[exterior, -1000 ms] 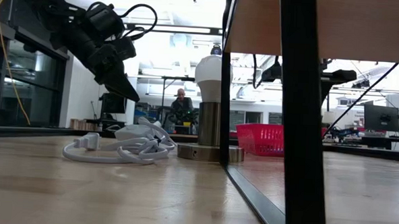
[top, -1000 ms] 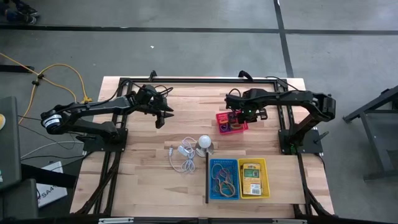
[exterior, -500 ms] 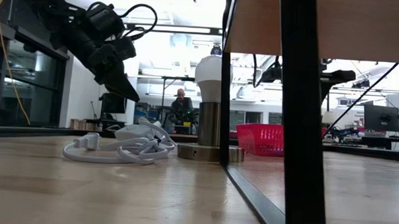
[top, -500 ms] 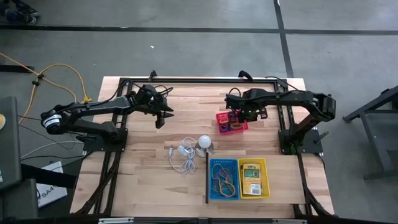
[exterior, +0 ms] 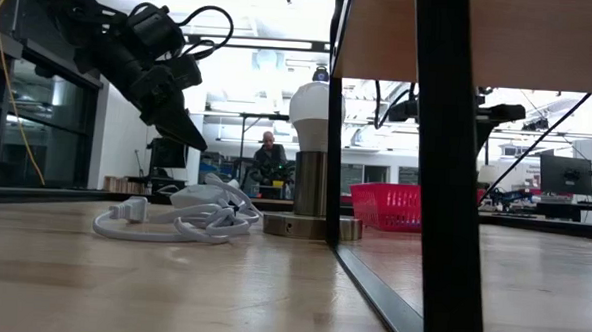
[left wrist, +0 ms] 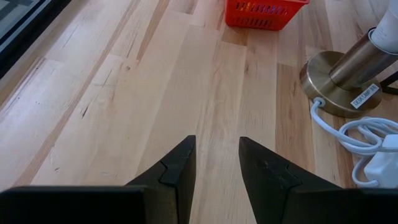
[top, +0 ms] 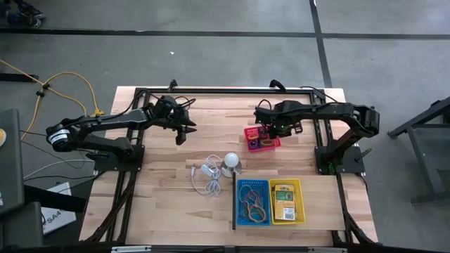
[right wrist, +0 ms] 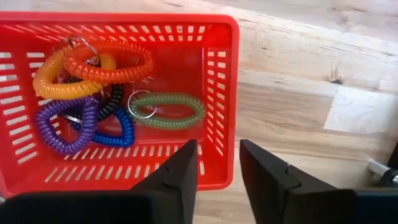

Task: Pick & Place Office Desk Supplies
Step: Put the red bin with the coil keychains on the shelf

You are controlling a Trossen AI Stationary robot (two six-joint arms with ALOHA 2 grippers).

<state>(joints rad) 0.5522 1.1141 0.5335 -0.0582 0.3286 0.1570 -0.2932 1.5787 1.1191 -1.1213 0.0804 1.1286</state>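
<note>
The office desk supplies already sit sorted in three small baskets: coiled rings [right wrist: 118, 62] in orange, yellow, purple, blue, black and green lie in the red basket [top: 261, 138] near the middle of the worktop [top: 169, 211], rubber bands [top: 251, 204] fill the blue basket [top: 251, 202] at the near edge, and a yellow-and-green packet [top: 285, 199] lies in the yellow basket [top: 287, 202] touching the blue one. You have no loose supplies left on the wood that these views show, so I judge the sorting close to finished.

Your right gripper [right wrist: 217, 168] hangs just above the red basket's rim, fingers spread and holding nothing. Your left gripper [left wrist: 216, 165] waits above bare wood toward the far left corner, fingers spread and empty.

The worktop is pale butcher-block. A bulb lamp on a brass base [top: 231, 163] and a coiled white cord [top: 206, 178] stand near its middle. Around it is grey concrete floor; beyond, a workshop with a person far off.
</note>
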